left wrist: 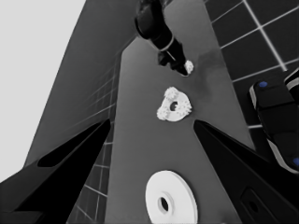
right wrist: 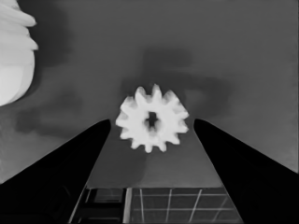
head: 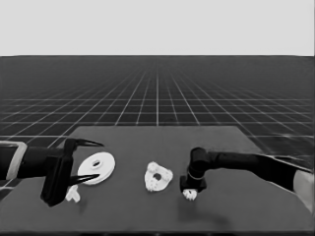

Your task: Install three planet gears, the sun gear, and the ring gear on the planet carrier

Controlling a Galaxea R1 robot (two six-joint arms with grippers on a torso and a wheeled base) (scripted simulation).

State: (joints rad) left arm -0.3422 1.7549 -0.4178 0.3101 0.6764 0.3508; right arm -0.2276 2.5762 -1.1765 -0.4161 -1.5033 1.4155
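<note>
A loose gear (right wrist: 152,118) lies on the table just right of the smaller round part (head: 158,177), framed between the spread fingers of the right gripper (head: 190,194). The fingers should be centred on opposite teeth before being closed squarely. The left gripper (head: 84,162) is parked, fingers spread, by the larger round part (head: 97,167).

Both arms are black toward the tip and go pale grey further back, the right one showing grey at 4 o'clock. The left hand (head: 84,161) and right hand (right wrist: 152,122) each have two long, pointed black fingers, like dark wedges up close.
</note>
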